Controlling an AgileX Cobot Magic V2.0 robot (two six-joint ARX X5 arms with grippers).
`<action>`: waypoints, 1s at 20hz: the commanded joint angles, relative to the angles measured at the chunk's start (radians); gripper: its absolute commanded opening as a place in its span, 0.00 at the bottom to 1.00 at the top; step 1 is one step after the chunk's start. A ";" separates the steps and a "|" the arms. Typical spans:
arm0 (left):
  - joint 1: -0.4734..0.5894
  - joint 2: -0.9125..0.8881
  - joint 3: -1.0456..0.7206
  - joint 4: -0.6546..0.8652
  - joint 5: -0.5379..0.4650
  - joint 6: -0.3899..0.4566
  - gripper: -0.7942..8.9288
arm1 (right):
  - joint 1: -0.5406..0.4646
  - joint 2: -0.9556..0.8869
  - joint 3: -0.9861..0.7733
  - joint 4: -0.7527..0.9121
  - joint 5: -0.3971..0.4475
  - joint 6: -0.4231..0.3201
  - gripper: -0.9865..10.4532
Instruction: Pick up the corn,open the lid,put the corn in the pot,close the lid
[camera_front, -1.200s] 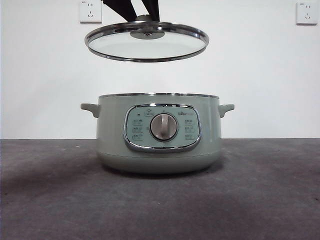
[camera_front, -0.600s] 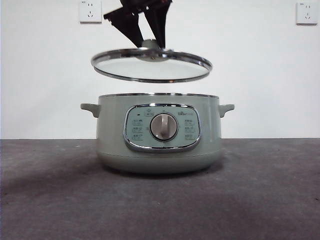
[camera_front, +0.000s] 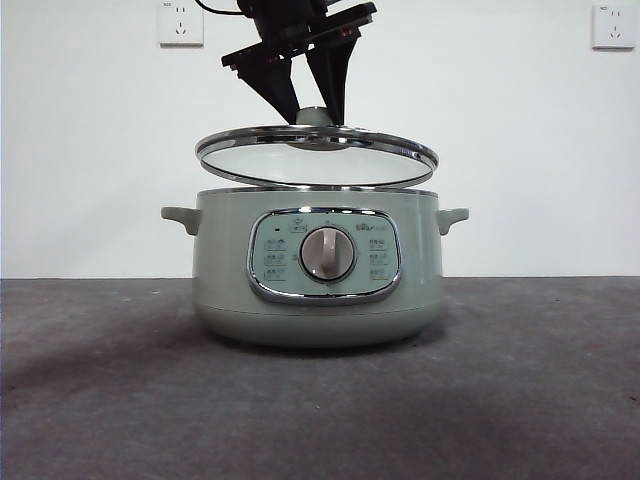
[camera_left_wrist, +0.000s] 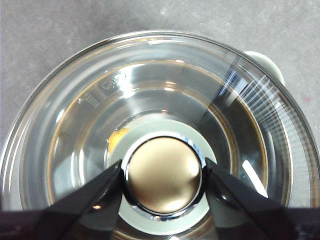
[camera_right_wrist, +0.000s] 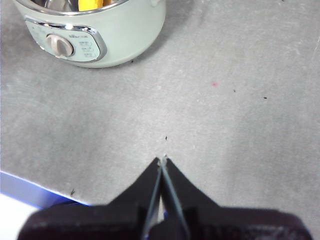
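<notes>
The pale green pot (camera_front: 318, 270) stands on the grey table with its dial facing the front camera. The glass lid (camera_front: 316, 158) hangs a little above the pot's rim, slightly tilted, its near edge overlapping the rim. My left gripper (camera_front: 312, 105) comes down from above and is shut on the lid's knob (camera_left_wrist: 163, 175). Through the glass a yellow bit of the corn (camera_left_wrist: 116, 140) shows inside the pot. In the right wrist view the corn (camera_right_wrist: 91, 4) also peeks over the pot's (camera_right_wrist: 115, 35) rim. My right gripper (camera_right_wrist: 162, 161) is shut and empty over bare table, away from the pot.
Two wall sockets (camera_front: 181, 22) (camera_front: 612, 25) sit on the white wall behind. A pot side handle (camera_left_wrist: 265, 62) sticks out past the lid. A blue strip (camera_right_wrist: 30, 192) runs along the table's edge near the right gripper.
The left gripper has lowered the lid from well above the pot to just over its rim, shifting it slightly to the right.
</notes>
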 joint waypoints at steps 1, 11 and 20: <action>-0.005 -0.006 0.012 0.013 0.002 -0.014 0.07 | 0.001 -0.002 -0.009 0.002 0.004 0.012 0.07; -0.008 0.056 0.008 0.012 -0.009 -0.021 0.07 | 0.001 -0.002 -0.009 0.001 0.003 0.012 0.07; -0.016 0.056 -0.009 0.010 -0.018 0.021 0.07 | 0.001 -0.002 -0.009 0.001 0.003 0.013 0.07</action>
